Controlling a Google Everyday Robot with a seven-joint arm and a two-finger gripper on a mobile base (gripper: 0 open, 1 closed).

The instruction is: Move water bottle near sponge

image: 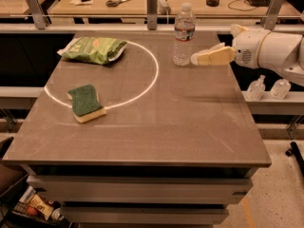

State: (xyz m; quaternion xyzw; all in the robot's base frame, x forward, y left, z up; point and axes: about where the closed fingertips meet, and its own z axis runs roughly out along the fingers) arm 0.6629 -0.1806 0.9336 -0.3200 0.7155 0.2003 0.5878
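The water bottle stands upright at the far edge of the table, clear with a white cap and a label band. The sponge lies flat at the left, dark green top over pale yellow, on the bright ring of light. My gripper comes in from the right at bottle height. Its tan fingers point left, their tips just right of the bottle and not touching it. The fingers stand apart with nothing between them.
A crinkled light green snack bag lies at the far left of the grey table. Small clear pump bottles stand on a ledge to the right, under my arm. A rail with posts runs behind the table.
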